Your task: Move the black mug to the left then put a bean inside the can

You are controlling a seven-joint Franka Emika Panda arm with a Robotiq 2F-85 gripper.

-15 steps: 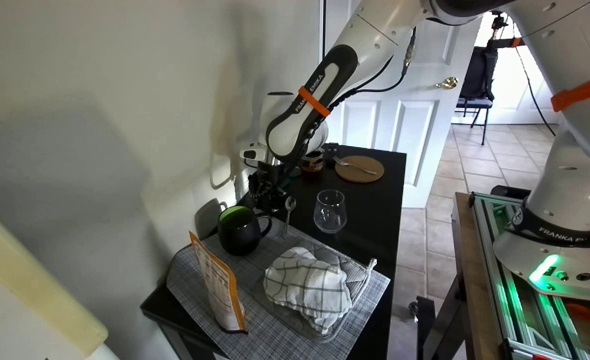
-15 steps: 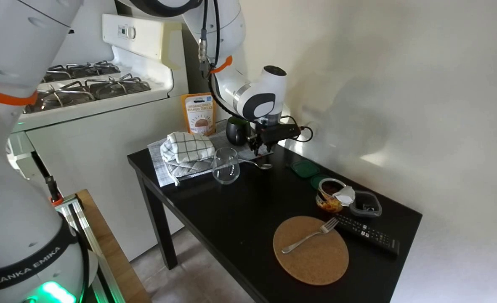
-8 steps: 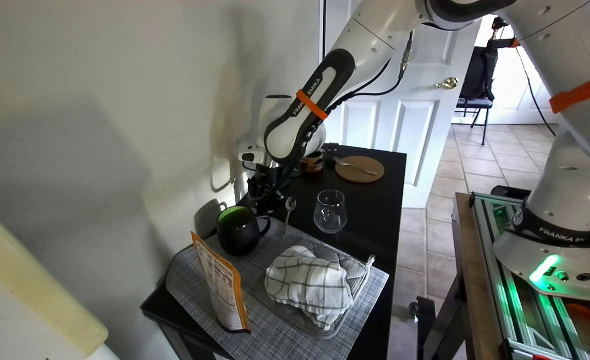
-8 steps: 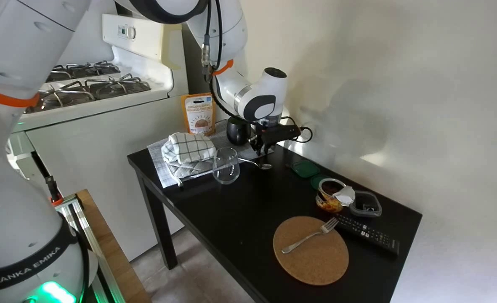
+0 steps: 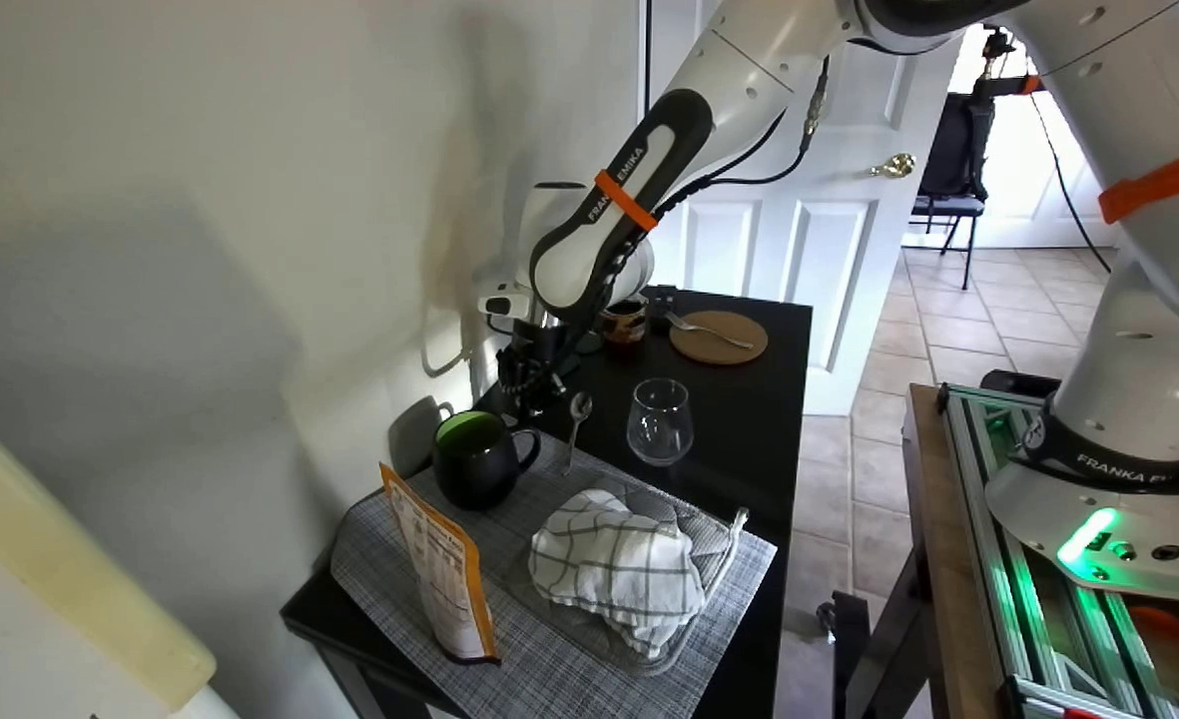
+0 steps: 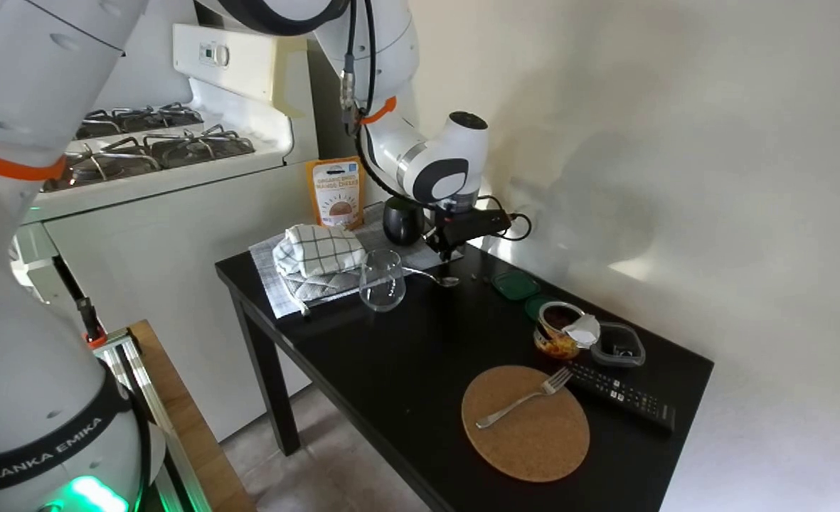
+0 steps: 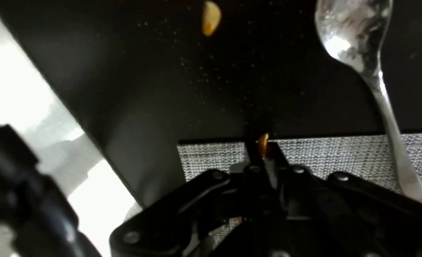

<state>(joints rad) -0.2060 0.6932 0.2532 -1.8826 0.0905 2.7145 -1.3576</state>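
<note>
A small orange-brown bean [image 7: 263,144] is pinched by the black two-finger gripper [image 7: 263,149], its long axis along the fingers. The squat, green-lined black mug [image 5: 476,467] is seated upright on a grey woven mat [image 5: 529,671] (handle directed toward the shiny metal spoon [image 5: 580,406]).

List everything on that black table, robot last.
placemat: one, grey, tabletop
mug: one, black, on placemat
pouch: one, orange-white, on placemat
pad: one, grey, on placemat
towel: one, white, on pad
glass: one, clear, tabletop
spoon: one, silver, near glass
can: one, orange, beside tub
tub: one, clear, beside can
lids: two, green, near can
mat: one, brown, beside remote
remote: one, black, beside mat
fork: one, silver, on mat
beans: at least two, yellowish, one tabletop, one gripped
gripper: one, black, over tabletop
arm: one, white, over tabletop
</note>
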